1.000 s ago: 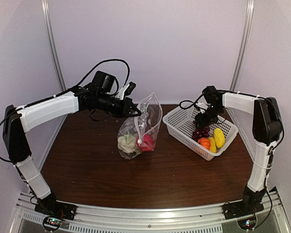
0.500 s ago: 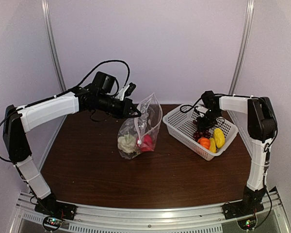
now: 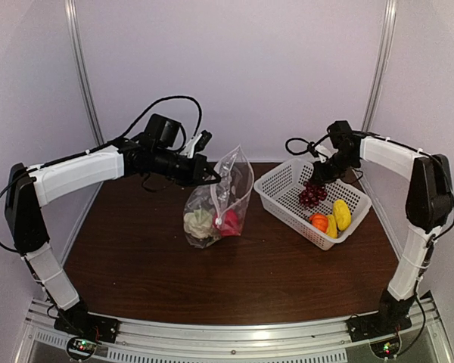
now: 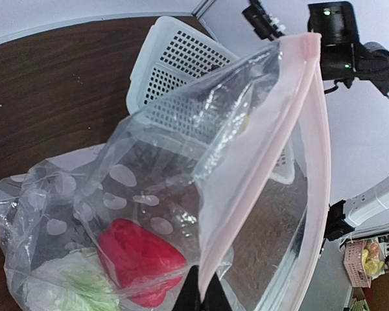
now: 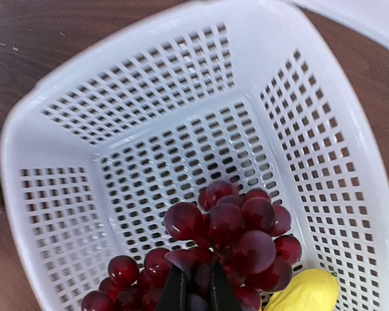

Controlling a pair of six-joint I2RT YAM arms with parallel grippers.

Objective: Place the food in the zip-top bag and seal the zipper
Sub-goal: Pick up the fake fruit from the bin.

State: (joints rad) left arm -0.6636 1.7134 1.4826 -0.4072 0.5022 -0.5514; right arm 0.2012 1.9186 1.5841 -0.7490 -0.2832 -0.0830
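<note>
My right gripper [image 3: 318, 178] was low in the basket [image 3: 280, 198] a moment ago, and now it has come up with the grape bunch [image 3: 312, 195] pinched between its fingers. The grapes hang over the basket, round, shiny and dark red. The basket is white plastic, full of little square holes. An orange piece [image 3: 318, 222] and two smooth yellow pieces [image 3: 341, 214] lie in its near corner. My left gripper [image 3: 209, 175] has not moved. It is pressed tight on the top edge of the bag [image 3: 219, 198] and holds it up from the brown table [image 3: 212, 272]. The bag is clear and crinkly with pale spots. Its zipper [image 4: 292, 129] is a thin pinkish strip along the open mouth. Inside lie a bumpy white cauliflower [image 3: 198, 223] and a red pepper [image 3: 228, 221].
</note>
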